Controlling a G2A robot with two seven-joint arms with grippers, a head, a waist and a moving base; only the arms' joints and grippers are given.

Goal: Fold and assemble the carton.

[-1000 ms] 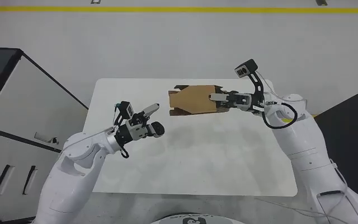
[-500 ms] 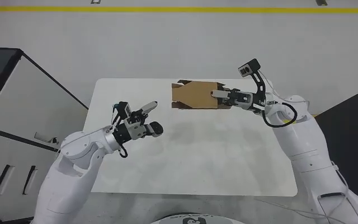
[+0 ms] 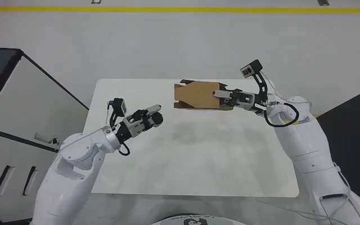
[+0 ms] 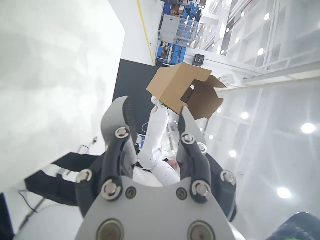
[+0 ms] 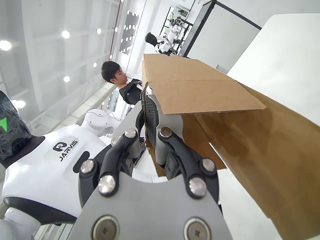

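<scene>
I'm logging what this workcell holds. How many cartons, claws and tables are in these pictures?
carton: 1
claws: 2 (left claw, right claw)
table: 1
Total: 4

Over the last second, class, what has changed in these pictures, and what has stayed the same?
The right gripper shifted the carton slightly toward the far edge of the table, straightening it. The left gripper turned and edged toward the carton. Unchanged: right gripper shut on the carton, left one empty.
</scene>
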